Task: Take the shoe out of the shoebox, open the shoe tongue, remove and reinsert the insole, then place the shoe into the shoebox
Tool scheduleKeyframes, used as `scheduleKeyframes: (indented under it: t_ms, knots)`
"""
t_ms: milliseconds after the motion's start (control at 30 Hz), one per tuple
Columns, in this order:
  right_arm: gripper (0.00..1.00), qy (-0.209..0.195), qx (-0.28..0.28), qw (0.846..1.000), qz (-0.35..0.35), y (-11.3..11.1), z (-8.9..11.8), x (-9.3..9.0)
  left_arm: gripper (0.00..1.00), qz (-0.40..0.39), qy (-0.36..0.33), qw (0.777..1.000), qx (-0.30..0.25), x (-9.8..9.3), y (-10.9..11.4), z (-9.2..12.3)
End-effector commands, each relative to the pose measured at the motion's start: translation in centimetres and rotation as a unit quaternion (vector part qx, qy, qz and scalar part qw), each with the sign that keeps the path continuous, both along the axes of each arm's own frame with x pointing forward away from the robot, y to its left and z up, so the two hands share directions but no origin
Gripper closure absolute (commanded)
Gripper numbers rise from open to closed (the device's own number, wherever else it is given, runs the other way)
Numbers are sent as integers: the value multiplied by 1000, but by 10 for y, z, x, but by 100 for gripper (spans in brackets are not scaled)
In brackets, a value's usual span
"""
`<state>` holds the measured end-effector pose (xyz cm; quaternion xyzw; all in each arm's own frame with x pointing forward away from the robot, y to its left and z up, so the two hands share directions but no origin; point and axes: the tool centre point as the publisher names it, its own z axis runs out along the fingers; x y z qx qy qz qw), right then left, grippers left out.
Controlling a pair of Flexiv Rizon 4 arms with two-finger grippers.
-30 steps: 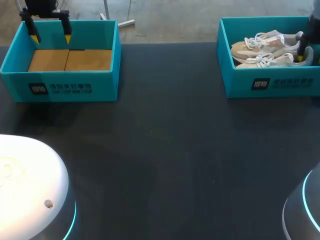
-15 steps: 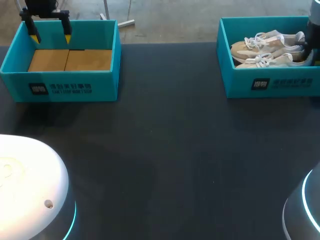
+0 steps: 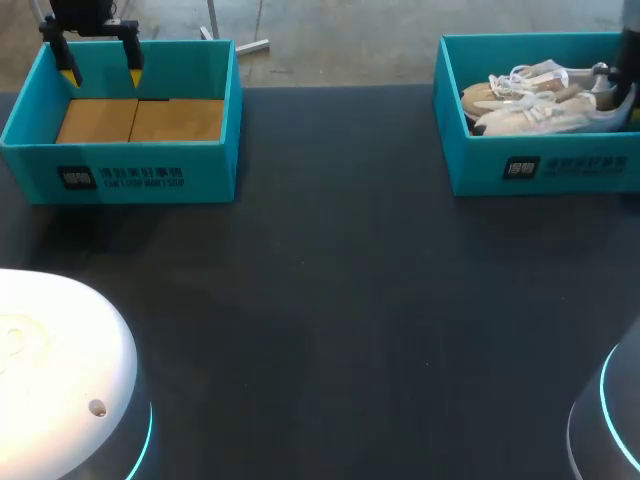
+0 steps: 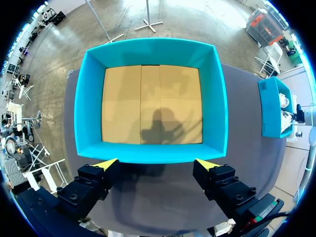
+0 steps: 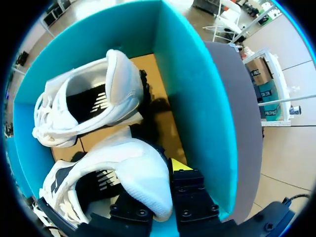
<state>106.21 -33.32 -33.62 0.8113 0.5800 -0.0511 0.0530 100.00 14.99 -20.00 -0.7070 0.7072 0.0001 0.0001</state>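
Two white and beige shoes lie in the teal shoebox [image 3: 540, 168] at the back right. My right gripper [image 3: 618, 96] is inside that box at its right end, shut on the heel of the nearer shoe [image 3: 540, 118]. In the right wrist view the nearer shoe's [image 5: 123, 173] heel collar sits between the fingers of the gripper [image 5: 160, 178]; one yellow tip shows outside the heel and the other is hidden in the shoe. The far shoe [image 5: 84, 106] [image 3: 530, 80] lies ahead of the gripper, beside the box wall [image 5: 197, 108]. My left gripper [image 3: 100, 66] [image 4: 155, 163] hangs open with nothing between its fingers.
A second teal box [image 3: 130, 165] at the back left holds only a cardboard bottom; the left gripper hovers above its wall [image 4: 153, 154]. The dark table [image 3: 330, 300] stretches between the boxes. White rounded robot bases sit at both front corners.
The right gripper's fingers have closed onto the nearer shoe's heel, and that shoe has shifted and risen a little in the box. The left arm has not moved.
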Motion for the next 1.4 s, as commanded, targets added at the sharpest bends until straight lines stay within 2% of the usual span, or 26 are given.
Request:
scheduleKeyframes:
  t_ms: [33,367,767,867,1400]
  knots:
    - [100,1,-7,1000,-14,-1,33,-6,0,0,0,1000,0,0,0,0]
    - [100,-16,-21,999,-47,1,85,-9,0,0,0,1000,0,0,0,0]
    - [100,-21,-19,998,-58,8,129,-21,0,0,0,1000,0,0,0,0]
    - [100,-17,-39,997,-71,12,134,-23,0,0,0,1000,0,0,0,0]
    - [100,-17,-39,997,-71,12,134,-23,0,0,0,1000,0,0,0,0]
